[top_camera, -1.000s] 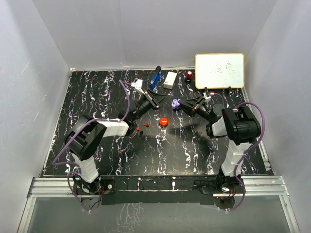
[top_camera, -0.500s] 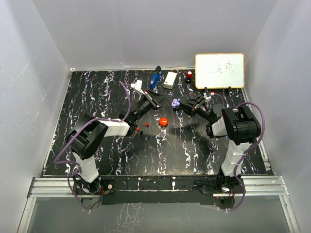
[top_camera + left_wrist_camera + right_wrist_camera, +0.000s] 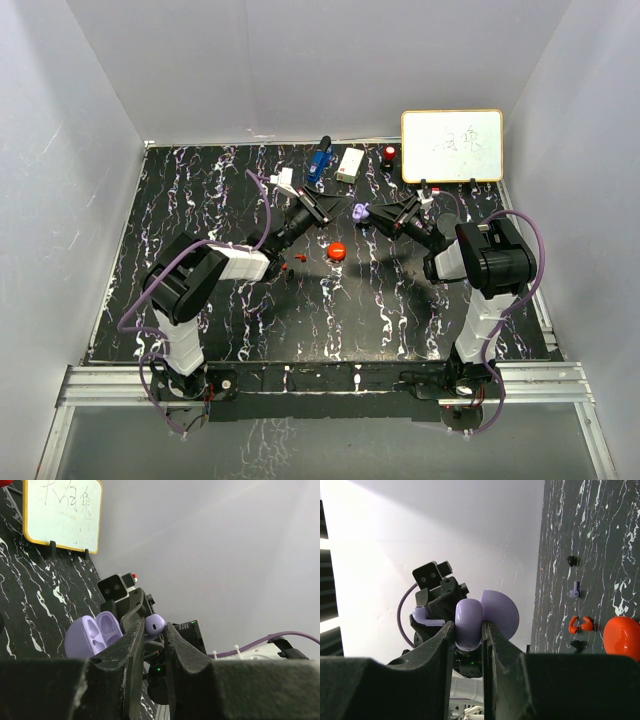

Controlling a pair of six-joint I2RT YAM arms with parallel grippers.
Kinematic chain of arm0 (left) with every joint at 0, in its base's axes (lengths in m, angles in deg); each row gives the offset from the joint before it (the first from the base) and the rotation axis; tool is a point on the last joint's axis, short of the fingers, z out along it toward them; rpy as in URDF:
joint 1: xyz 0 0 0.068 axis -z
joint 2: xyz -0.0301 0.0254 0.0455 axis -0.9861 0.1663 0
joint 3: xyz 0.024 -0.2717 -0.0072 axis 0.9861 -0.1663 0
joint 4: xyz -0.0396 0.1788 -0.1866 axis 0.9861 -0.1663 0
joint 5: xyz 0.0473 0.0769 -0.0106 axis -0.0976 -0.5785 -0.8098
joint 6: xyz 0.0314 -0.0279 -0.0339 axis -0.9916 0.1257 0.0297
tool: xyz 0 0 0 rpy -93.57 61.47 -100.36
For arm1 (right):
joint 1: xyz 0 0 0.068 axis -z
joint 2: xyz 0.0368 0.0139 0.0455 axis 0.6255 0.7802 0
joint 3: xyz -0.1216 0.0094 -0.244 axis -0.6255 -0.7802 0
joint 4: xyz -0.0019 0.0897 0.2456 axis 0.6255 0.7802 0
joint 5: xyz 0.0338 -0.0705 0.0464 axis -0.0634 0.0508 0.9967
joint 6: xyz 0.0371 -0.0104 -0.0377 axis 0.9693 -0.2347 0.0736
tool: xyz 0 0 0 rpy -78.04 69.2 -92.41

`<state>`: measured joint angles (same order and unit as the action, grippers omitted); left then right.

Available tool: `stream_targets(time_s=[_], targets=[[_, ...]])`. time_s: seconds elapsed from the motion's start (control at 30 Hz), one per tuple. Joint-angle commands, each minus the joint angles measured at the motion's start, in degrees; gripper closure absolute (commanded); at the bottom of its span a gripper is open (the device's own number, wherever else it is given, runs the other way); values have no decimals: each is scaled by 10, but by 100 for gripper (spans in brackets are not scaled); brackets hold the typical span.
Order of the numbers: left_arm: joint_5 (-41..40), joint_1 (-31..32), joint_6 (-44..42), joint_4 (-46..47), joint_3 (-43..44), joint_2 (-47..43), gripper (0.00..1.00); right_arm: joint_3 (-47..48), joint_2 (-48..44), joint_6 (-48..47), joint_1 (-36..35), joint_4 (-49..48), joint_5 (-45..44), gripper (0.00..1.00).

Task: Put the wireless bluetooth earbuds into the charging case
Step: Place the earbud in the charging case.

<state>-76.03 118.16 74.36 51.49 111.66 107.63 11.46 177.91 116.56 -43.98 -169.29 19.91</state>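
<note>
Purple is what both tools are carrying. My left tool [image 3: 154, 630] is pinched shut on a purple earbud [image 3: 155, 623], and my right tool [image 3: 468, 630] is clamped on the purple charging case [image 3: 469, 614], whose lid stands open. The two face each other in the air over the far half of the tabletop [image 3: 200, 200], about midway between its left and right edges. The earbud is just beside the open case but, as far as I can see, not seated in it.

From the right wrist view I see more pieces lying on the tabletop: a loose purple earbud [image 3: 574, 591], a black earbud [image 3: 572, 560], a pair of red earbuds [image 3: 581, 625] lying a little apart from each other, and a round red puck [image 3: 622, 637] just beside them. A small dark piece [image 3: 577, 644] lies near the red pair; I cannot tell what it is.

Along the far edge stand a whiteboard [image 3: 452, 145] near the right corner, a white box [image 3: 350, 164] and a blue object [image 3: 319, 161].
</note>
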Motion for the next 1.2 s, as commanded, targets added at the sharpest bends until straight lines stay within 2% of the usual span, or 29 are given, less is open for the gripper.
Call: stream_targets(time_s=[0.0, 1.17], targets=[[-5, 4, 12, 53, -6, 2, 100, 27, -19, -12, -4, -195, 5, 100], [-3, 4, 37, 56, -3, 22, 100, 45, -34, -30, -12, -196, 32, 100]])
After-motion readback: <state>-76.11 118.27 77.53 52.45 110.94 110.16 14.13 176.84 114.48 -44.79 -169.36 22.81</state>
